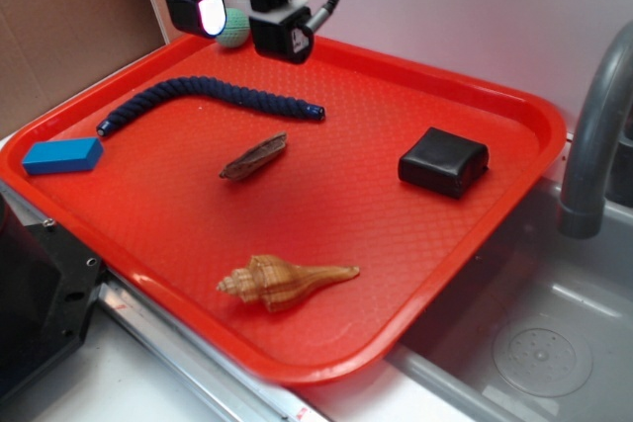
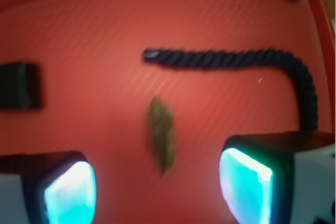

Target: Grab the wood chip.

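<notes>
So far nothing is grasped; the tool [image 1: 244, 22] hangs high over the far edge of the red tray [image 1: 475, 205], its jaws spread wide and empty, touching nothing; the whole reach, descent and closing appear left to do. Taking the blue rope [image 1: 213, 96] as landmark, the tool sits above and behind it, while the wood chip [image 1: 255, 156] lies flat on the tray just in front of the rope's middle, apart from it; the seashell [image 1: 285, 280] lies farther forward still.

Rough brown wood chip [image 1: 254, 156]; textured plastic tray [image 1: 297, 214].
</notes>
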{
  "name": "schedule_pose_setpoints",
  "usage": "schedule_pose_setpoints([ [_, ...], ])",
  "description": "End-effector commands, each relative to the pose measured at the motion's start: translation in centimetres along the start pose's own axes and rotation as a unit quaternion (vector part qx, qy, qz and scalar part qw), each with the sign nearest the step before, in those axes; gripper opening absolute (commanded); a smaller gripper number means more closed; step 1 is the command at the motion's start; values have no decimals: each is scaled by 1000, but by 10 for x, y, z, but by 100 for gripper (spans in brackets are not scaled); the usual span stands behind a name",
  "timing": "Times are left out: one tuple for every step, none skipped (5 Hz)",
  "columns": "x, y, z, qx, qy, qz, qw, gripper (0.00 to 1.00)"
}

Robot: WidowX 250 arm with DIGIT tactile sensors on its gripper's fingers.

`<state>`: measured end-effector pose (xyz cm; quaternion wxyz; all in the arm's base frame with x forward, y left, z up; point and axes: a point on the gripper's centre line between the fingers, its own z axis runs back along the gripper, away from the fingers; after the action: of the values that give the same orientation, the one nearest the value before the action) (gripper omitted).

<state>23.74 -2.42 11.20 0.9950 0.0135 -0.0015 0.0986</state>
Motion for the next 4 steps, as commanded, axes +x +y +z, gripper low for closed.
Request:
schedule_pose_setpoints([
  [5, 6, -28, 15, 18, -12, 1000, 100],
  [-5, -14, -46, 18, 36, -32, 999, 100],
  [-11, -11, -68, 32, 70, -35, 996, 100],
  [-13, 9, -81, 54, 93, -23, 994, 100],
])
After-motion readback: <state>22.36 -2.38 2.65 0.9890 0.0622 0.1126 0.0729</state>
